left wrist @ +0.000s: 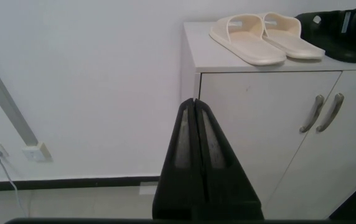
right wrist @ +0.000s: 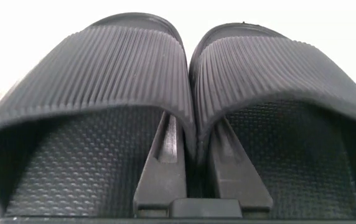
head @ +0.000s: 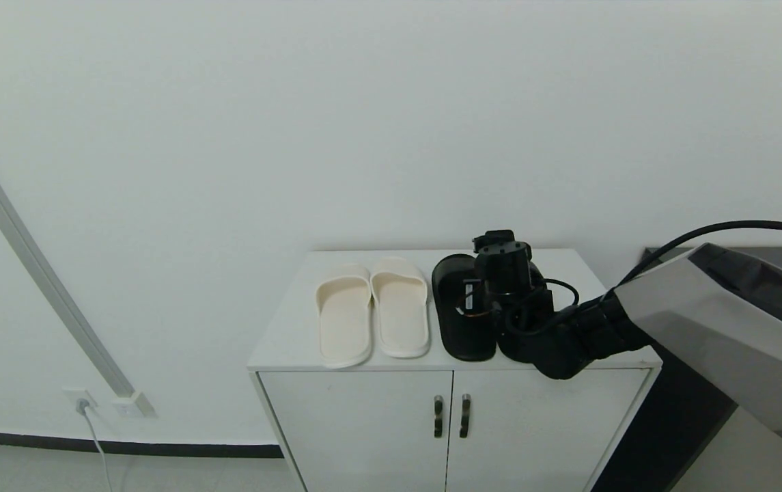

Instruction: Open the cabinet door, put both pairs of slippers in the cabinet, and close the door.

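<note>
Head view: a white two-door cabinet (head: 287, 342) stands against the wall with its doors closed and its dark handles (head: 438, 415) side by side. On top lie a pair of cream rubber slippers (head: 371, 311) and, just to their right, a pair of black ribbed slippers (head: 462, 331). The right gripper (head: 483, 301) sits in the black pair, one finger inside each shoe, pinching their touching inner walls. The left gripper (left wrist: 195, 106) is held level by the cabinet's left side, fingers pressed together, holding nothing.

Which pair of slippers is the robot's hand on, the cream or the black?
The black pair, right of the cream pair on the cabinet top; the right gripper has one finger inside each black slipper.
</note>
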`<state>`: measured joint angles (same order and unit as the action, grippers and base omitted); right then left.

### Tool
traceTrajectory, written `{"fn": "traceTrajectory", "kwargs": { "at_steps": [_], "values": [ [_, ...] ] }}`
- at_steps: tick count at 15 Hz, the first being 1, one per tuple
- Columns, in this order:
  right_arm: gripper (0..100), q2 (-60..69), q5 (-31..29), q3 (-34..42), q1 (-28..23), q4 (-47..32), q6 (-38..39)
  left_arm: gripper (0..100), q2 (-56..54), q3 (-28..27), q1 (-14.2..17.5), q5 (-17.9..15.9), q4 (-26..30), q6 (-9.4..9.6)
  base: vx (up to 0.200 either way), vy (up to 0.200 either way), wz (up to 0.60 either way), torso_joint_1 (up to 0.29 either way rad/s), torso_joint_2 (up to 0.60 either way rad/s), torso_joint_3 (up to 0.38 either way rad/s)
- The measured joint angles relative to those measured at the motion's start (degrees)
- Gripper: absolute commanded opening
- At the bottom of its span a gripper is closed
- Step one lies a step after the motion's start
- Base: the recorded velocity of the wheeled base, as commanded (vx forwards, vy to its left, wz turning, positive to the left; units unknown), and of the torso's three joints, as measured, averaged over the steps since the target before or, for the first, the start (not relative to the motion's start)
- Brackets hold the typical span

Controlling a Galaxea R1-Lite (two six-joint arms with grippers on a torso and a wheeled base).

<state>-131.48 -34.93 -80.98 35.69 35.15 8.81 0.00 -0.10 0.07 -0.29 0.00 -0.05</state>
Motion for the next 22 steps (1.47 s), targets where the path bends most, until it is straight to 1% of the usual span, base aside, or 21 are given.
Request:
{"fn": "traceTrajectory", "kwargs": {
  "at_steps": [2,3,7,10,13,14,16,21,22],
  "values": [
    [0,2.73,0.22,2.67,0.33,0.13,-0.01,0,0.00,0.00,0.00,0.09,0.00,0.02,0.000,0.000,0.00,0.000,0.00,0.000],
    [0,5.16,1.40,5.24,0.71,0.38,-0.01,0,0.00,0.00,0.00,0.13,0.00,-0.02,0.000,0.000,0.00,0.000,0.00,0.000],
    [0,19.10,12.40,21.59,3.04,1.63,-0.04,0,0.00,0.00,0.02,0.13,0.00,0.00,0.000,0.000,0.00,0.000,0.00,0.000],
    [0,30.54,22.78,33.02,4.90,1.41,-0.11,0,0.00,0.00,0.00,0.05,0.00,0.07,0.000,0.000,0.00,0.000,0.00,0.000],
    [0,39.74,27.90,42.29,7.55,0.93,-0.12,0,0.00,0.00,0.00,0.05,0.00,0.05,0.000,0.000,0.00,0.000,0.00,0.000],
    [0,42.17,30.42,44.68,8.81,0.84,-0.12,0,0.00,0.00,0.00,0.02,0.00,0.10,0.000,0.000,0.00,0.000,0.00,0.000],
    [0,45.04,32.24,46.78,10.00,0.77,-0.11,0,0.00,0.00,0.00,0.02,0.00,0.12,0.000,0.000,0.00,0.000,0.00,0.000],
    [0,46.91,32.57,48.06,10.58,0.93,-0.20,0,0.00,0.00,0.02,-0.02,0.00,0.05,-0.200,0.000,0.00,0.005,0.00,0.000],
    [0,47.03,32.55,48.69,10.75,1.01,-1.45,0,0.00,0.00,0.00,0.00,0.00,0.05,-0.200,0.000,0.00,-0.017,0.00,0.002]
  ]
}}
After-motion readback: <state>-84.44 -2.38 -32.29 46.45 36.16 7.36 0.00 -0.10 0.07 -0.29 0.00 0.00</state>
